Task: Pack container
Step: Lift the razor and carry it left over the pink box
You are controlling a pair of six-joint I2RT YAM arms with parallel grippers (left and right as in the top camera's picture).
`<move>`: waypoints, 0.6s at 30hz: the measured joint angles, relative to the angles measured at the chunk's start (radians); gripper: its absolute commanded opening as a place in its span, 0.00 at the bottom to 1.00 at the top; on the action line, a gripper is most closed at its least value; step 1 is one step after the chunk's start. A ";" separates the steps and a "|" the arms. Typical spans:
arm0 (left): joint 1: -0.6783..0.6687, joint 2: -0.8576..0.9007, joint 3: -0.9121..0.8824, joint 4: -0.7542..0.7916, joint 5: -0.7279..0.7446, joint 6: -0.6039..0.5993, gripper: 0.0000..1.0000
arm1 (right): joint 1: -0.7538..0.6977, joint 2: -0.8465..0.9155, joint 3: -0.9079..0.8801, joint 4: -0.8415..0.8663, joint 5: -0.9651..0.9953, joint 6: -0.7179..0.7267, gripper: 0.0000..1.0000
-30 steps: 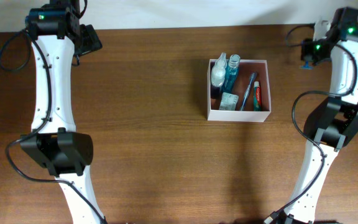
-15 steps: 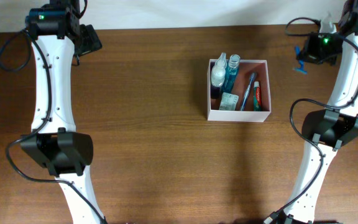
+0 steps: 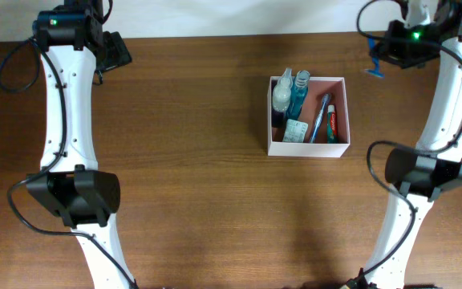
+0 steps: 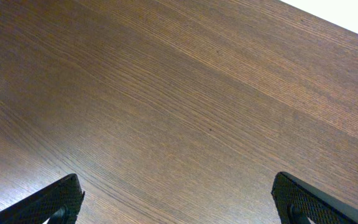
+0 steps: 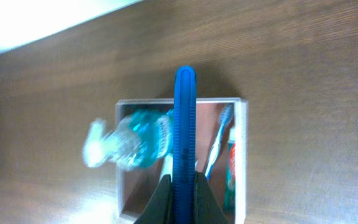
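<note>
1. Five toiletries already sit in the container [image 3: 307, 149], mid-table toward your right: spray bottle [image 3: 281, 95], blue bottle [image 3: 300, 92], green-and-white packet [image 3: 295, 131], toothbrush [image 3: 320, 119] and toothpaste [image 3: 333, 120].
2. Your right tool [image 5: 183, 190] is clamped on a slim blue item [image 5: 184, 112], near the container's far right corner and not yet inside.
3. Your left tool [image 4: 179, 205] gapes wide and empty over the table [image 4: 185, 93], well apart.
4. Placing that blue item looks like all that remains.

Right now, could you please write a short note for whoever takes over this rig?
Left gripper: open, empty, over bare table.
Right gripper: shut on a slim blue stick, held in the air near the table's far edge, right of the box.
Done: box holds two bottles, toothpaste, toothbrush and a small packet.
Left: probably lower the blue stick into the box and release.
</note>
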 measured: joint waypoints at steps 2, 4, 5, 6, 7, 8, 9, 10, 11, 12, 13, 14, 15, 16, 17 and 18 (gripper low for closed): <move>0.000 0.000 0.000 0.000 0.000 0.000 1.00 | 0.039 -0.069 -0.069 0.000 0.046 0.002 0.04; 0.000 0.000 0.000 0.000 0.000 0.000 0.99 | 0.081 -0.144 -0.175 0.003 0.103 0.002 0.04; 0.000 0.000 0.000 0.000 0.000 0.000 1.00 | 0.097 -0.170 -0.221 0.000 0.124 0.002 0.04; 0.000 0.000 0.000 0.000 0.000 0.000 0.99 | 0.114 -0.194 -0.275 0.001 0.141 0.001 0.04; 0.000 0.000 0.000 0.001 0.000 0.000 0.99 | 0.127 -0.211 -0.327 0.000 0.156 0.002 0.04; 0.000 0.000 0.000 0.000 0.000 0.000 0.99 | 0.136 -0.219 -0.369 0.000 0.166 0.002 0.04; 0.000 0.000 0.000 0.000 0.000 0.000 1.00 | 0.144 -0.220 -0.422 0.001 0.180 0.002 0.04; 0.000 0.000 0.000 0.000 0.000 0.000 0.99 | 0.146 -0.220 -0.451 0.002 0.187 0.002 0.04; 0.000 0.000 0.000 0.000 0.000 0.000 0.99 | 0.149 -0.217 -0.490 0.010 0.192 0.002 0.04; 0.000 0.000 0.000 0.000 0.000 0.000 0.99 | 0.153 -0.211 -0.547 0.031 0.204 0.002 0.04; 0.000 0.000 0.000 0.000 0.000 0.000 1.00 | 0.153 -0.207 -0.566 0.036 0.209 0.002 0.04; 0.000 0.000 0.000 0.000 0.000 0.000 0.99 | 0.154 -0.206 -0.587 0.054 0.210 0.002 0.04; 0.000 0.000 0.000 0.000 0.000 0.000 0.99 | 0.155 -0.206 -0.611 0.078 0.213 0.002 0.04; 0.000 0.000 0.000 0.000 0.000 0.000 0.99 | 0.156 -0.206 -0.628 0.096 0.214 0.002 0.04; 0.000 0.000 0.000 0.000 0.000 0.000 0.99 | 0.159 -0.206 -0.649 0.116 0.216 0.002 0.04; 0.000 0.000 0.000 0.000 0.000 0.000 1.00 | 0.162 -0.206 -0.667 0.135 0.216 0.005 0.04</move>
